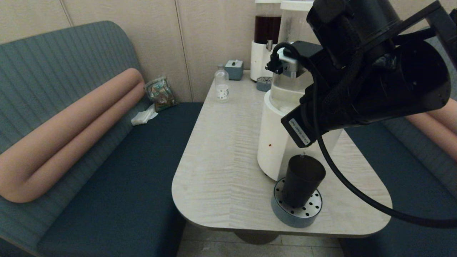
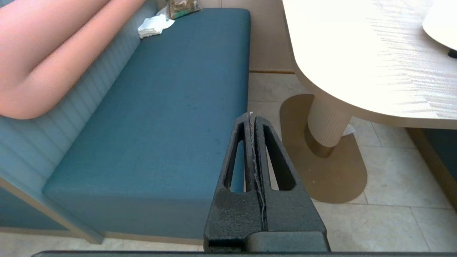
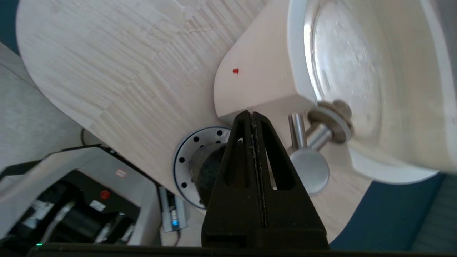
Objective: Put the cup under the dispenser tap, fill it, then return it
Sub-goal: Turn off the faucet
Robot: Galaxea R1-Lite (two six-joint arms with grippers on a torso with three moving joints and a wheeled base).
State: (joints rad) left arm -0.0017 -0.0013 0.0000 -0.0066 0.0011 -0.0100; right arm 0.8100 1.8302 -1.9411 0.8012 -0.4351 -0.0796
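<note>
While the cup (image 1: pixel 301 180) sits on the pale table (image 1: pixel 221 160), seemingly under the tap, both end effectors are clenched.

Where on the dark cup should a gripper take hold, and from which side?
Grip the cup around its upper wall, just below the rim, coming in from the table's front edge. It stands upright on the perforated drip tray, handleless and tapering downward, with the dispenser's white base close behind and the tap overhead, so probably only the front is free.

Pale wood-grain table (image 1: pixel 221 150), bearing large dispenser (image 1: pixel 276 142), perforated drip tray (image 1: pixel 307 214), clear bottle (image 1: pixel 221 86), smaller dispenser (image 1: pixel 262 53)
</note>
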